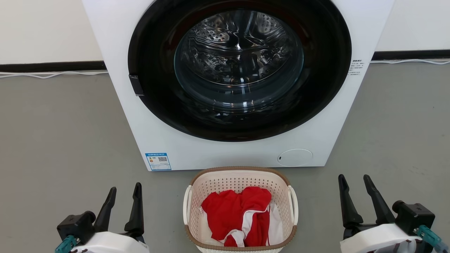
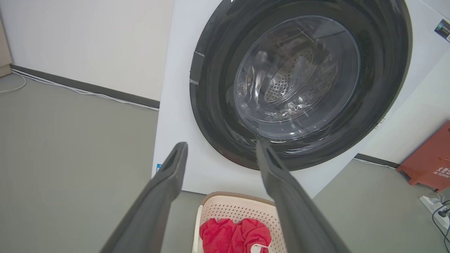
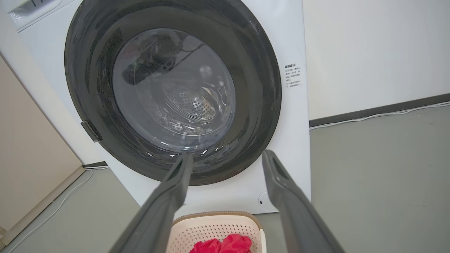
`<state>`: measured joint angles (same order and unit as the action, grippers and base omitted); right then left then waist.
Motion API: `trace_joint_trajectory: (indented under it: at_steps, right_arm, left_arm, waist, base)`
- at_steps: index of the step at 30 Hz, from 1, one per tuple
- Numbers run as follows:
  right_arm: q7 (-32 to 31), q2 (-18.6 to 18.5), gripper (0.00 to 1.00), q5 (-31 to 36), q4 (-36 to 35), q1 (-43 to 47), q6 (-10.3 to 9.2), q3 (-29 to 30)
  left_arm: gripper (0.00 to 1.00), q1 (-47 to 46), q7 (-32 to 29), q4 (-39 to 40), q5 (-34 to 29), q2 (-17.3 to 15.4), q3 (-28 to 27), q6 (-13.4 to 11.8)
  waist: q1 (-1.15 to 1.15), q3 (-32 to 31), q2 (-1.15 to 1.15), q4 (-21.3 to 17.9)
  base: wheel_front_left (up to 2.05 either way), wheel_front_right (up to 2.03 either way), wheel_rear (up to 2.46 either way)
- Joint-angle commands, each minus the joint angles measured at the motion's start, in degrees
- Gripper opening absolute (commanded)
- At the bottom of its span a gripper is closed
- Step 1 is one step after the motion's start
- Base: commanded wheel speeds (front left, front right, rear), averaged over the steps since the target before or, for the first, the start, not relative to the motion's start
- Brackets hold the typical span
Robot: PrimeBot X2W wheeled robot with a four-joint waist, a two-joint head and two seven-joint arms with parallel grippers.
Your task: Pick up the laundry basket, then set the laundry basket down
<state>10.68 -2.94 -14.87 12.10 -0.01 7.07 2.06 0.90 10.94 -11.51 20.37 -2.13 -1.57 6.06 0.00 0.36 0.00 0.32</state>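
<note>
The laundry basket (image 1: 225, 184) is cream-white and perforated, with a brown rim and white loop side handles. It stands on the grey floor in front of the washing machine and holds red and white clothes (image 1: 239, 214). My left gripper (image 1: 124, 191) is open at the lower left, well clear of the basket's left handle. At the lower right my right gripper (image 1: 354, 182) is open too, apart from the right handle. In the left wrist view the basket (image 2: 239, 211) sits low between the fingers of the left gripper (image 2: 221, 149). The right wrist view has the basket (image 3: 211, 228) at the bottom, below the right gripper (image 3: 226, 158).
A white front-loading washing machine (image 1: 225, 154) with a shut dark round door (image 1: 239, 66) stands just behind the basket. White cables (image 1: 52, 74) run along the wall base. A red-brown object (image 2: 429, 158) and a power strip (image 2: 436, 207) lie off to the right. Grey floor (image 1: 63, 140) spreads either side.
</note>
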Motion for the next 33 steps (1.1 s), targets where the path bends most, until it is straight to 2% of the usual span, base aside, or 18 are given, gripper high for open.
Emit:
trace_joint_trajectory:
  at_steps: [1, 20, 33]
  right_arm:
    - [1.03, -0.4, 1.0, 1.47, -1.63, -1.21, 0.35, -0.95]
    - [4.22, -0.03, 1.0, 15.5, -1.62, -1.05, 0.42, 0.31]
    - [4.31, 0.05, 1.0, 16.3, -1.13, -1.31, 0.42, -0.05]
  left_arm:
    - [1.0, -1.02, 0.78, 1.78, -1.38, -0.57, -1.42, 0.0]
    - [1.0, -0.97, 3.97, 2.41, -13.41, -0.75, -1.35, 0.11]
    - [1.0, -0.8, 4.06, 1.99, -13.43, -0.75, -1.53, 0.02]
  waist:
    - [0.0, 0.01, 0.0, 0.02]
    - [0.0, 0.43, 0.0, 0.13]
    - [0.0, 0.55, 0.0, -0.13]
  base:
    - [0.0, 0.0, 0.0]
    - [0.0, 0.0, 0.0]
    - [0.0, 0.0, 0.0]
